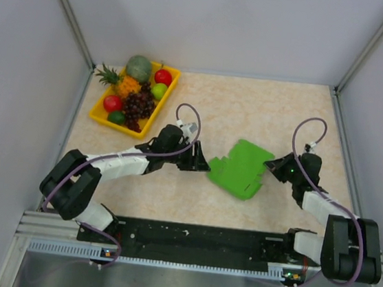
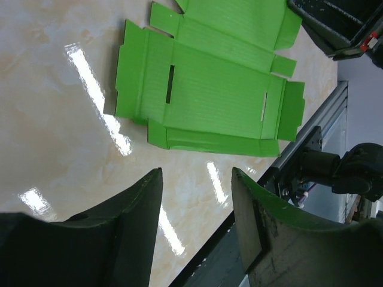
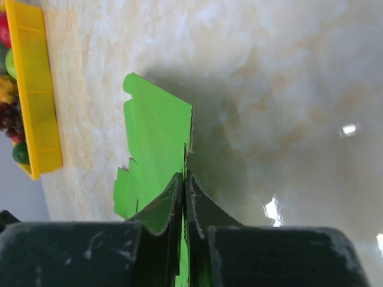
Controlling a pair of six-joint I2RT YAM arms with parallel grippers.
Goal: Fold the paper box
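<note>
Right tool (image 3: 184, 177): jaws are pressed together on the right edge of the paper box (image 1: 242, 169), with thin green card pinched between the pads. From the pinch, one panel is seen still open and roughly flat in the right wrist view; the rest of the sheet is laid out flat toward the left.

Left tool (image 2: 197, 174): jaws are held apart and nothing is gripped. It is poised just beside the sheet's left edge; no contact can be made out.

The box is found near the middle of the desk (image 1: 251, 109), between the two tools, with flaps and slots not yet folded in. A yellow fruit tray (image 1: 101, 116) is noted well apart, at the far left corner.

Risks, as judged from here:
- The card is held by a narrow margin only. If the panel is swung over or pulled, it could be drawn out of the pinch.
- The left part is not pinned down. On the glossy desk the whole sheet may be pushed along rather than creased.
- With force applied from one edge, the thin card may be buckled away from its scored line.
- If the left tool is closed too soon, a side flap could be caught and bent the wrong way.
</note>
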